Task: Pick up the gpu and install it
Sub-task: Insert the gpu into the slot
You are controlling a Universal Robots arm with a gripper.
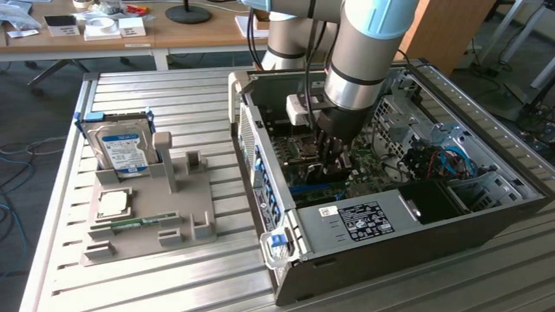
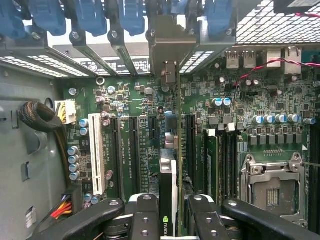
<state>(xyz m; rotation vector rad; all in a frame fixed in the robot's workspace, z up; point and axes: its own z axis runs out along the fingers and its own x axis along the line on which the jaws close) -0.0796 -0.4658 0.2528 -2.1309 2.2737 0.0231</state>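
Observation:
My gripper (image 2: 172,220) is shut on the gpu (image 2: 169,190), which I see edge-on: a thin green board with a black heatsink face and a logo. Its silver end bracket (image 2: 170,45) reaches the rear slot openings of the case. The card stands upright over the black expansion slots of the green motherboard (image 2: 240,105); whether it is seated I cannot tell. In the exterior view the gripper (image 1: 334,159) is down inside the open computer case (image 1: 390,221), with the gpu (image 1: 336,174) dark below it.
A grey fixture tray (image 1: 147,244) at the exterior view's left holds a blue-labelled hard drive (image 1: 121,146), a CPU (image 1: 113,203) and a RAM stick (image 1: 139,223). Near the card are a white slot (image 2: 97,155), the CPU socket (image 2: 272,185) and blue bracket latches (image 2: 90,17).

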